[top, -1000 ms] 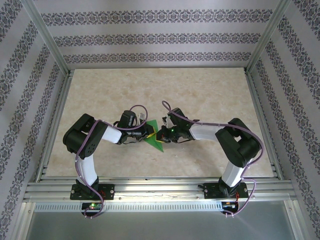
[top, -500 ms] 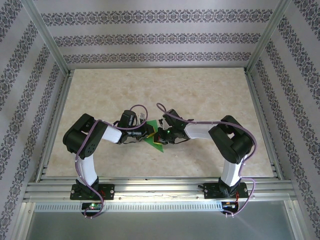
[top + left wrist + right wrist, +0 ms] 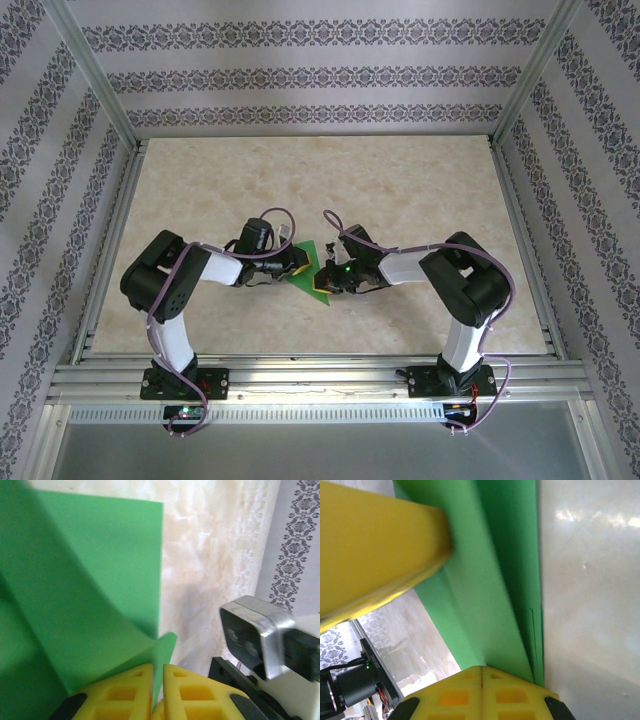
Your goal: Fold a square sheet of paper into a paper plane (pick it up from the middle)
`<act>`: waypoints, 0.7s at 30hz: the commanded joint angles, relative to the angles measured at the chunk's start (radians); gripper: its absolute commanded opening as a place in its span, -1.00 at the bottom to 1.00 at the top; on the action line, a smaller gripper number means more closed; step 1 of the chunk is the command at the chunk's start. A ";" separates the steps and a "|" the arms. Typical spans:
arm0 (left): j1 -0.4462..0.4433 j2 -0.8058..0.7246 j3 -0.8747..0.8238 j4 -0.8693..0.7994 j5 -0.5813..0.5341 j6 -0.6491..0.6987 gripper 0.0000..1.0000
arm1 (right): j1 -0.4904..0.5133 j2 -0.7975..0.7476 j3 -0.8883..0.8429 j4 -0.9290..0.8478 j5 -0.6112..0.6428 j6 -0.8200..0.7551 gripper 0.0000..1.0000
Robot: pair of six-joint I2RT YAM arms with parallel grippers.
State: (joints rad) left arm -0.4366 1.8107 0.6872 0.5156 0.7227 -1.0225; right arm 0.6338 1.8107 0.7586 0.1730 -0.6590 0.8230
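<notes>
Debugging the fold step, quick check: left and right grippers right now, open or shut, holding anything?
Left gripper: slightly open around the green paper's edge, not yet gripping it.
Right gripper: shut on the green paper, at a folded edge.

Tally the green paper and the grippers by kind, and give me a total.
green paper sheet: 1
grippers: 2 (left gripper, right gripper)
total: 3
</notes>
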 commanded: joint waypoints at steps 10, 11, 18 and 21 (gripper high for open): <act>-0.038 -0.092 0.028 -0.244 -0.006 0.115 -1.00 | -0.030 0.016 -0.052 -0.177 0.011 -0.060 -1.00; -0.045 -0.088 0.048 -0.273 -0.013 0.131 -1.00 | -0.028 0.020 -0.051 -0.192 0.022 -0.070 -1.00; -0.076 -0.035 0.069 -0.269 -0.052 0.118 -1.00 | -0.038 0.010 -0.064 -0.228 0.019 -0.115 -0.98; -0.074 0.028 0.086 -0.268 -0.054 0.119 -1.00 | -0.039 0.006 -0.074 -0.224 0.013 -0.130 -0.97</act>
State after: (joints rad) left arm -0.5022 1.7947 0.7574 0.2718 0.6823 -0.9226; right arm 0.6037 1.7885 0.7414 0.1047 -0.7094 0.7372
